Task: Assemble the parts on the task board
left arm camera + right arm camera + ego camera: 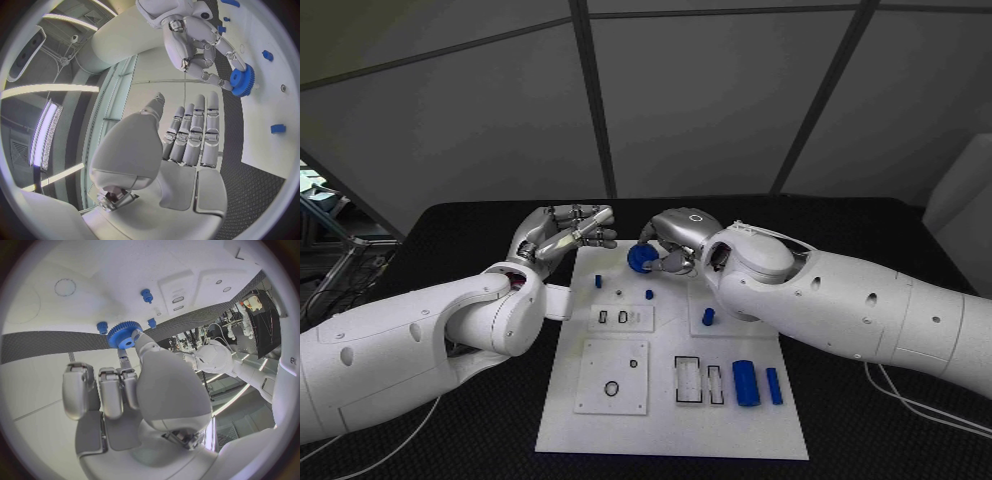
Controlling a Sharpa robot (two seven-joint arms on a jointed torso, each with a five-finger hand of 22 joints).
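Right robot hand (678, 240) pinching blue gear (640, 259) over task board's (675, 425) far edge, likely readying to seat it on a peg; left robot hand (565, 232) hovering beside, released, fingers extended.

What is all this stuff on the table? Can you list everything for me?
Task board: one, white, middle of the black table.
Gear: one, blue, at the board's far edge, held by the right hand.
Cylinders: two, blue, lying side by side near the board's right edge.
Pegs: a few, small, blue, standing on the board's far half.
Ring: one, black, on the board's near left plate.
Left hand: silver, holding nothing, beside the board's far left corner.
Right hand: silver, holds the gear.
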